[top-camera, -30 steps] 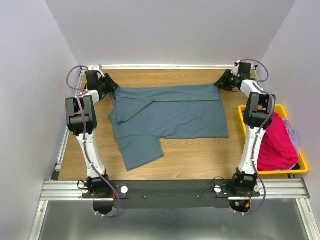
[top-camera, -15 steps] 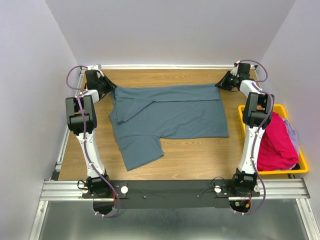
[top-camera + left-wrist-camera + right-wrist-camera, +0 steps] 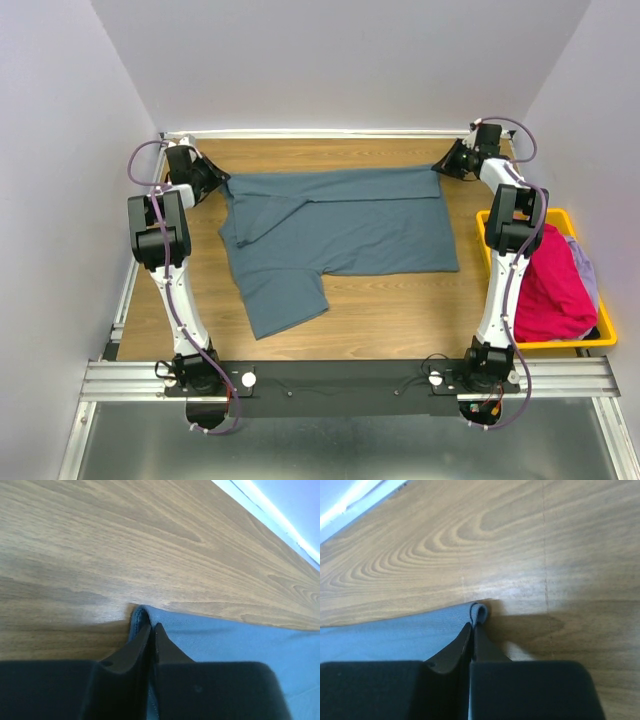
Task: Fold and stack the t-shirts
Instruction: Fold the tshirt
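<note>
Blue-grey shirt (image 3: 340, 225) runs left to right — left jaws and right jaws pinched shut on its far corners.

Slate shirt (image 3: 340, 225) corners hidden in left claw (image 3: 151, 626) and right claw (image 3: 472, 625), pale shirt (image 3: 585, 268) mostly under magenta shirt (image 3: 550, 290)

so both jaws snapped closed just now, left gripper (image 3: 151, 626) and right gripper (image 3: 472, 625) each pinching a far corner of the blue-grey t-shirt (image 3: 350, 225), and the left arm nudged outward a bit.
</note>
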Available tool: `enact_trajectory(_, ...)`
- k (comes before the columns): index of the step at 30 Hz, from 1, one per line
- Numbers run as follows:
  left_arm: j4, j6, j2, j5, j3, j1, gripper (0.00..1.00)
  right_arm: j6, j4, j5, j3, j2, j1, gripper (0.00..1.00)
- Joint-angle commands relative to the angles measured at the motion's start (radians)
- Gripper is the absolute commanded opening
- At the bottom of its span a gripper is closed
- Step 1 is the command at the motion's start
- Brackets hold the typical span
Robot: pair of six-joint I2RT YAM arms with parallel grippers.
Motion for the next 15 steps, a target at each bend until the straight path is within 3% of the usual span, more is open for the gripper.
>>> enact_trajectory(1,0.037,-0.007,0.002,0.017,0.011,0.019,0.20,-0.006,-0.006,0.022,0.056,0.047,-0.012,0.12)
enact_trajectory(4,0.034,0.014,-0.018,0.020,0.011,0.019,0.41,-0.003,-0.008,0.008,0.053,0.035,-0.012,0.28)
enact_trajectory(5,0.030,0.020,-0.027,0.015,0.011,0.019,0.51,-0.002,-0.008,0.010,0.052,0.018,-0.012,0.37)
enact_trajectory(6,0.025,0.028,-0.048,0.010,0.009,0.017,0.54,-0.002,-0.008,0.016,0.044,0.007,-0.012,0.41)
enact_trajectory(8,0.011,0.042,-0.070,0.003,0.012,0.017,0.72,0.000,-0.006,0.025,0.039,-0.020,-0.012,0.47)
enact_trajectory(11,-0.004,0.048,-0.126,-0.006,0.009,0.017,0.73,0.003,-0.006,0.046,0.030,-0.073,-0.011,0.55)
enact_trajectory(15,-0.012,0.065,-0.200,-0.028,-0.017,-0.006,0.73,0.010,0.001,0.030,0.021,-0.119,0.003,0.55)
